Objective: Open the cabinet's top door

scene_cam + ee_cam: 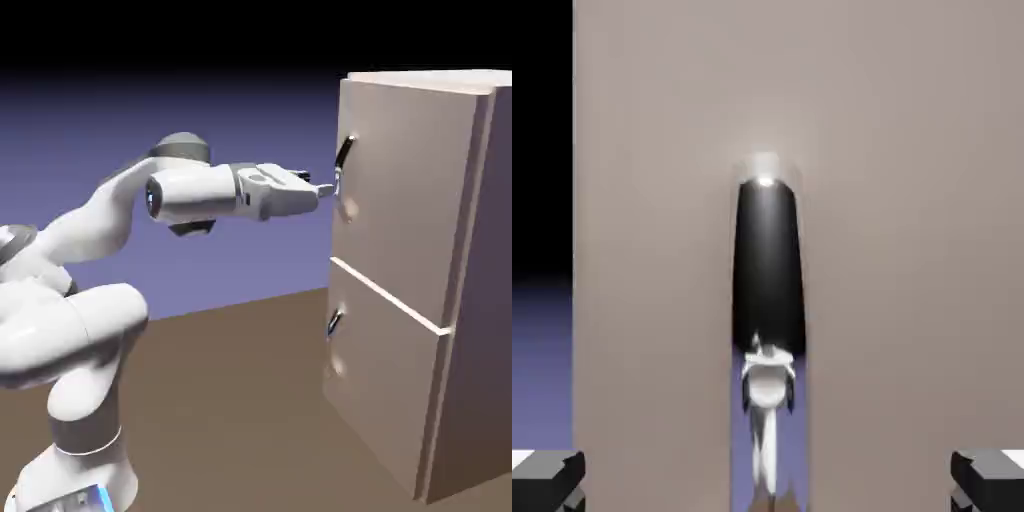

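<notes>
The tall beige cabinet [420, 270] stands at the exterior view's right. Its top door [405, 190] is the larger upper panel and lies flush, with a curved dark bar handle [342, 165] near its left edge. My gripper [324, 188] reaches out level from the left, its tips just short of the handle's lower part. In the hand view the top door [912, 250] fills the picture and the handle [769, 270] runs down the middle, dark and glossy. Both grey fingertips [547, 478] sit far apart at the bottom corners, open, with nothing held.
Below the top door is a shorter lower panel [385, 380] with its own small handle [334, 324]. The cabinet's darker side [480, 300] faces right. The brown floor [230, 400] stretches between the robot's base and the cabinet.
</notes>
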